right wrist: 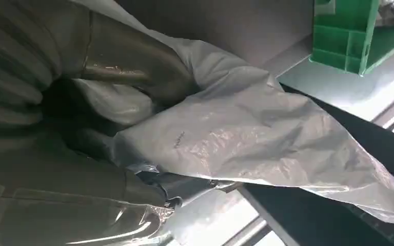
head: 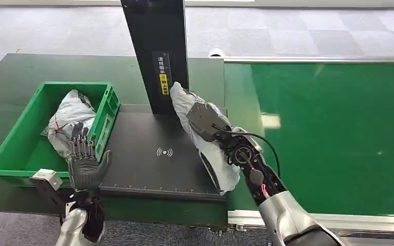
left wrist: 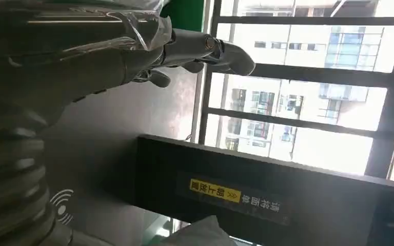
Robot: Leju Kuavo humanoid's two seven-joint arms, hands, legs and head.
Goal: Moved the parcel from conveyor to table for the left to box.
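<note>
- Head view: the right hand (head: 203, 119) grips a soft grey plastic-wrapped parcel (head: 213, 154) and holds it over the right part of the black scanning plate (head: 143, 154) on the dark desk (head: 10, 72), close to the upright black scanner post (head: 156, 51). The parcel's lower end appears to rest on the plate near its edge by the green conveyor belt (head: 328, 138). My reading is that it is being set down there so the other arm can reach it. The left hand (head: 84, 159) is raised at the plate's left edge, fingers spread and holding nothing, seemingly waiting. Beside it stands a green plastic crate (head: 10, 154) holding another grey bagged parcel (head: 69, 118).
- Left wrist view: the left hand (left wrist: 133, 56) has its fingers extended with nothing in them, above the plate; the post with its yellow label (left wrist: 215, 190) stands beyond, and a pale corner of the parcel (left wrist: 200, 233) shows near it.
- Right wrist view: the right hand's fingers (right wrist: 128, 72) are closed into the crumpled parcel (right wrist: 246, 133), which extends past them toward the dark upright post; the crate (right wrist: 349, 36) sits farther off.
</note>
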